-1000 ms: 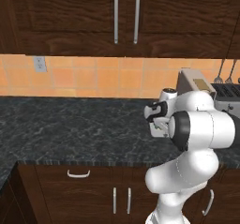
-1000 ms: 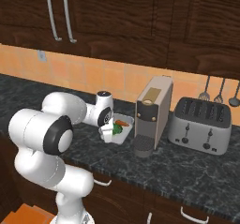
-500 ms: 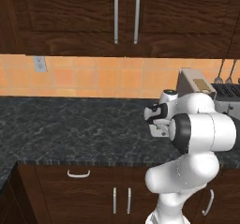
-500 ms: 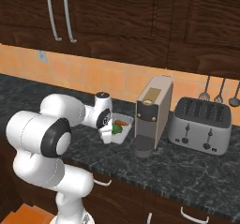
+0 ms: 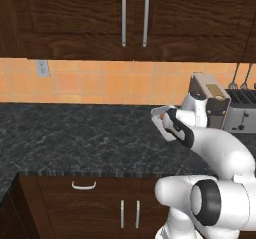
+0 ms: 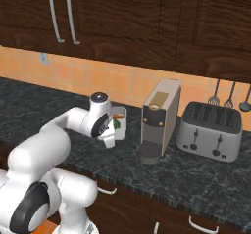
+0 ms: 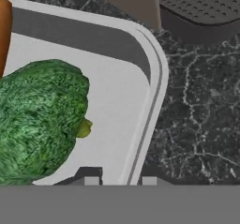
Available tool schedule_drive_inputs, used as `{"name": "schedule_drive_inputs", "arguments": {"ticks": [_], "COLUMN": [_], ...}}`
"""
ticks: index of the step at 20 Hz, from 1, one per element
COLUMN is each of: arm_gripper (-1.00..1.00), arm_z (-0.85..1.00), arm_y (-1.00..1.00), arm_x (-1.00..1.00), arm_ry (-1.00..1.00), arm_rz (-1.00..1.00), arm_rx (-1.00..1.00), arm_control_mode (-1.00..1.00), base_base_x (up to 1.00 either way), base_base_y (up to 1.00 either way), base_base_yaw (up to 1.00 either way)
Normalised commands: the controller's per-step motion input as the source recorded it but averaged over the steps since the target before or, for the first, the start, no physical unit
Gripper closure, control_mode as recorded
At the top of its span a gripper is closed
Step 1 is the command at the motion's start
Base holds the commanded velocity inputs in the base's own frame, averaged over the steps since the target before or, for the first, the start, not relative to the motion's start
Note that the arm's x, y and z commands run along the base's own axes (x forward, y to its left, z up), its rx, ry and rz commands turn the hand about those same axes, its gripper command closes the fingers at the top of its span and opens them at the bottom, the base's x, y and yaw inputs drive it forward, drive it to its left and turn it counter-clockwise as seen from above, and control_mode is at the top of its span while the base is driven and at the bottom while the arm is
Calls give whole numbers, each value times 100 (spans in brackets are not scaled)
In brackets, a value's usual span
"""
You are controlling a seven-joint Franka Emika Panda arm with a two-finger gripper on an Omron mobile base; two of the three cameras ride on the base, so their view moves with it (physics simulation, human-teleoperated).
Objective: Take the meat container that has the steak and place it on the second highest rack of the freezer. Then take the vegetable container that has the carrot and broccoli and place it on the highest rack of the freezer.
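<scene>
The work in hand is the second half of the task: taking hold of the vegetable container (image 7: 117,78), the white tray that carries the broccoli (image 7: 40,124) and the carrot (image 7: 3,31). The tray is held above the dark speckled desk (image 5: 75,143), just beside the tan coffee machine (image 6: 159,115), at about its 9 o'clock in the right base view, with the toaster (image 6: 211,130) further along at 3 o'clock.

In the hand view the gripper (image 7: 121,180) comes down over the tray's rim at 6 o'clock, one dark tip inside the wall and one outside it, so the jaws are pinching the container's edge. The broccoli lies at 9 o'clock of that rim, near the inner tip but apart from it, and the carrot shows as an orange strip at 10 o'clock. The grey drip grille of the coffee machine sits at 1 o'clock, close to the tray's corner.

The tray has left the desk, as both base views show. Judging by the grip on one edge only, the next move calls for a level, unhurried carry so that the vegetables do not slide out, a clear path away from the coffee machine, and then a drive to the freezer, where the tray belongs on the highest rack.
</scene>
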Motion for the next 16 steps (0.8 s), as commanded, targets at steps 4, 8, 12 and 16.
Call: {"name": "schedule_drive_inputs", "arguments": {"ticks": [4,8,12,16], "arm_gripper": [100,100,100,100], "arm_z": [100,99,79,44], "arm_y": [24,51,23,0], "arm_x": [-75,-77,-88,-87], "arm_ry": [-2,0,0,0], "arm_rz": [1,-1,-14,-25], "arm_rx": [-3,0,9,16], "arm_control_mode": [-100,-100,-100,-100], "base_base_x": [0,0,0,0], "base_base_y": [0,0,0,0], "base_base_yaw": [0,0,0,0]}}
